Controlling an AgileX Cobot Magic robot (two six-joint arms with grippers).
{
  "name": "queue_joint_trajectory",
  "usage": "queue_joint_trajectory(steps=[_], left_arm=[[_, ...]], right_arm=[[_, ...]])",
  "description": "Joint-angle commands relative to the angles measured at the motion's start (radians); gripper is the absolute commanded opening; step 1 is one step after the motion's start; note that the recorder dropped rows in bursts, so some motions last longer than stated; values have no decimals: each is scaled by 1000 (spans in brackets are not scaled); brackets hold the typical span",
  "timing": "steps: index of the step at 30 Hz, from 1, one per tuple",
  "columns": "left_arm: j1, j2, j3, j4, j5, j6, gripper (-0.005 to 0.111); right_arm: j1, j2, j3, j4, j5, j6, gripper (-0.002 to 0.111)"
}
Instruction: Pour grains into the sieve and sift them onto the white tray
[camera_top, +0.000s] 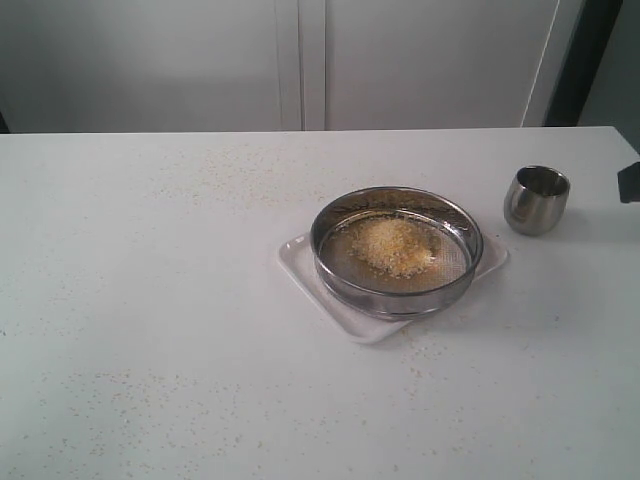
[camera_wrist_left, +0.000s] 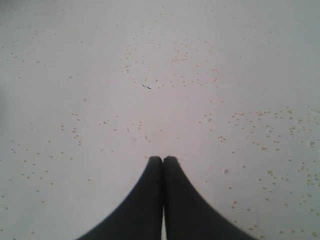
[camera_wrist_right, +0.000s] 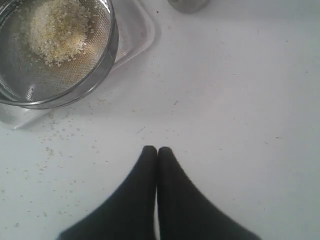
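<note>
The round steel sieve (camera_top: 396, 250) rests on the white tray (camera_top: 298, 262) right of the table's middle. A loose heap of golden and pale grains (camera_top: 393, 245) lies on its mesh. In the right wrist view the sieve (camera_wrist_right: 102, 60), the grains (camera_wrist_right: 56, 31) and a tray corner (camera_wrist_right: 140, 35) show beyond my right gripper (camera_wrist_right: 157, 149), which is shut on nothing and well apart from them. My left gripper (camera_wrist_left: 163, 158) is shut and empty over bare table with stray specks. Only a dark bit of the right arm (camera_top: 629, 182) shows at the exterior view's right edge.
A small rounded steel cup (camera_top: 536, 200) stands upright to the right of the sieve; its base (camera_wrist_right: 188, 5) peeks into the right wrist view. Stray specks are scattered over the white table (camera_top: 150, 300). A pale wall with panels rises behind the table.
</note>
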Motion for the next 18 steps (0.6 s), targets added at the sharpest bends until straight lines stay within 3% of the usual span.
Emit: queue_joint_trajectory(steps=[1, 18], left_arm=[[0, -3, 10, -2, 14, 3, 0], [0, -3, 10, -2, 14, 3, 0]], right_arm=[[-9, -52, 5, 4, 27, -17, 0], [-9, -161, 5, -6, 33, -17, 0]])
